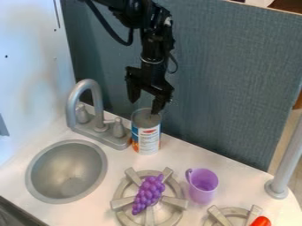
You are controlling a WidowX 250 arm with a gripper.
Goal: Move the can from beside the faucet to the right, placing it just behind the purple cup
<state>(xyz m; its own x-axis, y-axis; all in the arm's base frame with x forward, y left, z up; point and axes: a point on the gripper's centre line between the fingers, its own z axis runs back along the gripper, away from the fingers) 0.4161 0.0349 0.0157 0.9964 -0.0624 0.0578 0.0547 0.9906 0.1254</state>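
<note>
Gripper (145,107) is hanging wide-spread over the can (146,137); faucet (97,108) is standing beside it, grapes (149,194) and cup (202,186) in front; the can is showing a white-and-red label.

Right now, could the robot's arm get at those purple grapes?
Probably yes: the grapes lie uncovered on the grey burner, and the gripper is open and empty. It would have to clear the can at its fingertips.

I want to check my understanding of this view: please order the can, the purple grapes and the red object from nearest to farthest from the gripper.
1. Can: just below the gripper, beside the faucet.
2. Purple grapes: on the left burner.
3. Red object: bottom right, at the other burner.
</note>
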